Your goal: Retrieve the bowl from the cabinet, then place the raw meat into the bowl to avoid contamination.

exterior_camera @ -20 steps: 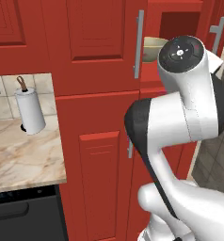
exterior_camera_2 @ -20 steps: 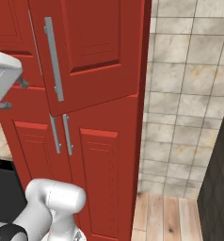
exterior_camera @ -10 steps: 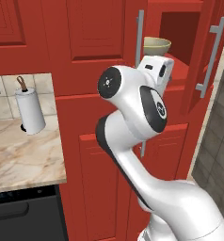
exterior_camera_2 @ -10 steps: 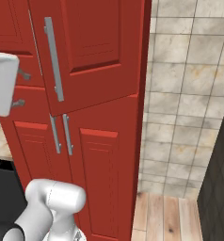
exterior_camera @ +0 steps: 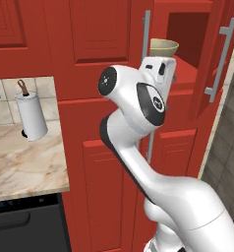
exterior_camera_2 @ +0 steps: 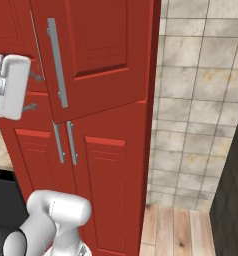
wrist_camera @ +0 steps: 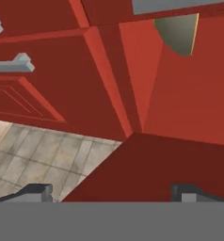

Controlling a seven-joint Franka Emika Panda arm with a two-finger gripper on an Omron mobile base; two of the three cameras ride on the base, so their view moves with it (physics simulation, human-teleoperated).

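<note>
Bowl (exterior_camera: 163, 47) sits on the shelf inside the open cabinet (exterior_camera: 188, 29), w/ the gripper (wrist_camera: 111, 190) spread wide, empty, just below shelf level. Risk: approaching too low could strike the shelf edge or nudge the open door (exterior_camera: 222, 59).

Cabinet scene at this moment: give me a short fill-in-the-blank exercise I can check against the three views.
1. The bowl sits on a shelf inside the ____.
2. The upper right door of the cabinet stands ____.
3. The gripper has its jaws ____, with nothing between them.
4. On the marble counter stands a roll of ____.

Missing words: cabinet; open; open; paper towels
</note>
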